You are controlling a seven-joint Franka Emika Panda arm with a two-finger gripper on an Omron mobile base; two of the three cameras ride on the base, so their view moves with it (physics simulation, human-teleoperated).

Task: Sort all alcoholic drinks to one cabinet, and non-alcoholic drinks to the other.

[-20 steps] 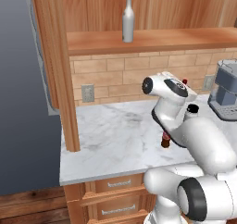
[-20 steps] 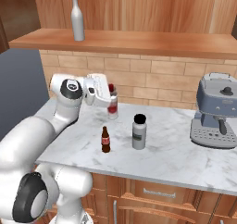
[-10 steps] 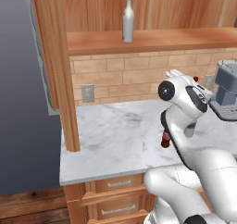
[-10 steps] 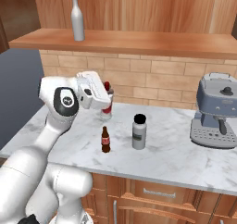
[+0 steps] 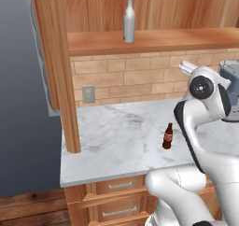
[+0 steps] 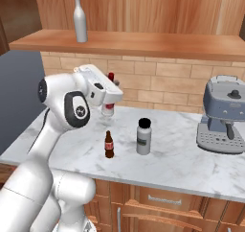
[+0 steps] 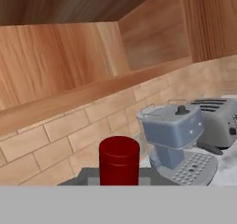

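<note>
Presently the silver-grey bottle point(image 6: 80, 18) stands upright on the open cabinet point(image 6: 143, 41) shelf, up and to the left of the claw point(image 6: 109, 107). The claw is clamped on the white bottle with the red cap point(image 6: 109, 98), lifted off the marble counter point(image 6: 191, 164). Below it stands the cola bottle point(image 6: 109, 145); right of that the short grey bottle point(image 6: 143, 136); far right, the espresso machine point(image 6: 225, 115).

A short grey black-capped bottle point(image 6: 143, 136) is seen upright on the white marble table point(image 6: 182, 161). A blue-grey espresso machine point(image 6: 223, 115) is set against the brick backsplash point(image 6: 162, 85), with a toaster point(image 7: 220, 119) just beside it. Drawers point(image 5: 114, 199) with metal handles are fitted below, and an outlet point(image 5: 87, 94) is mounted on the bricks.
</note>
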